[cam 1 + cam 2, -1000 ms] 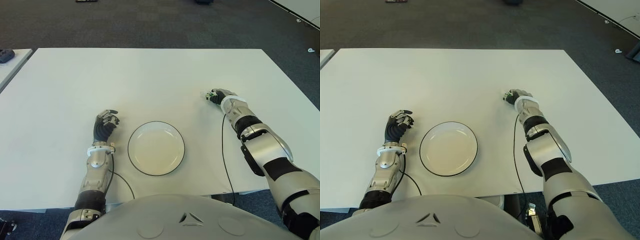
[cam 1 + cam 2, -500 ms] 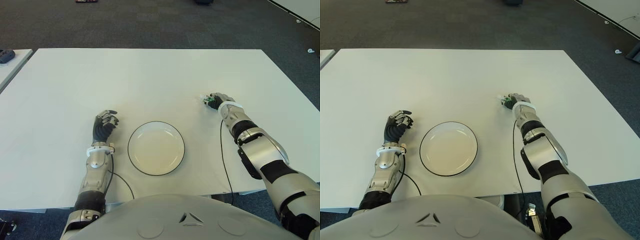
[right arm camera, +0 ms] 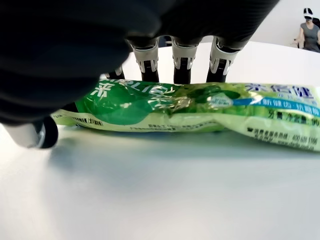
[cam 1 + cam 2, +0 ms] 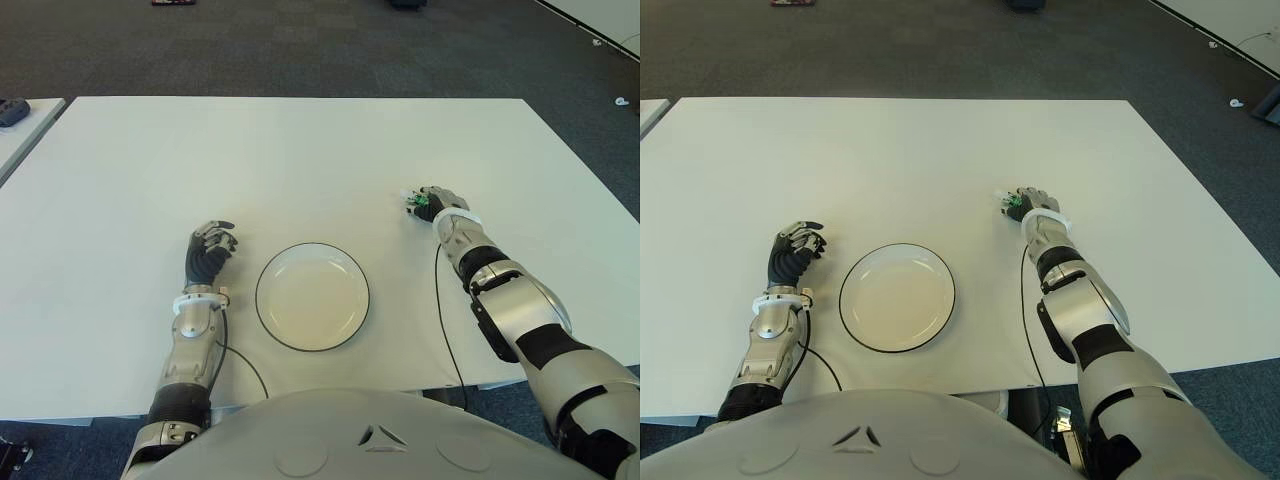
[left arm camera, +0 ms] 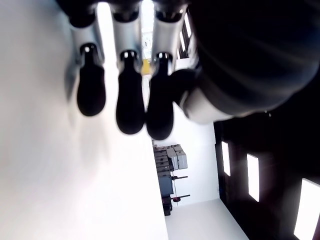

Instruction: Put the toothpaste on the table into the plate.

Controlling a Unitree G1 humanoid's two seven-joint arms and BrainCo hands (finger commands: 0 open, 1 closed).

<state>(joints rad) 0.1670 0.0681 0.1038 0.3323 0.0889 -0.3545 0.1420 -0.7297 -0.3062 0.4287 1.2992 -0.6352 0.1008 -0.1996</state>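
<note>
Right hand (image 4: 432, 201) fingers (image 3: 183, 55) curl over the green plastic toothpaste tube (image 3: 200, 107), which lies on the white surface (image 4: 300, 160) w/ thumb on its near side. Firm the pinch mid-tube before lifting toward round white black-rimmed plate (image 4: 312, 296). Left hand (image 4: 208, 250) idle beside the plate's left, fingers loosely curled, holding nothing.

Left hand (image 5: 150, 75) fills view, dark fingertips (image 5: 130, 112) curled w/ nothing held, over white table (image 5: 60, 190).

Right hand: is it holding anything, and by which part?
The right hand has its fingers curled over the green toothpaste, which lies on the table.
</note>
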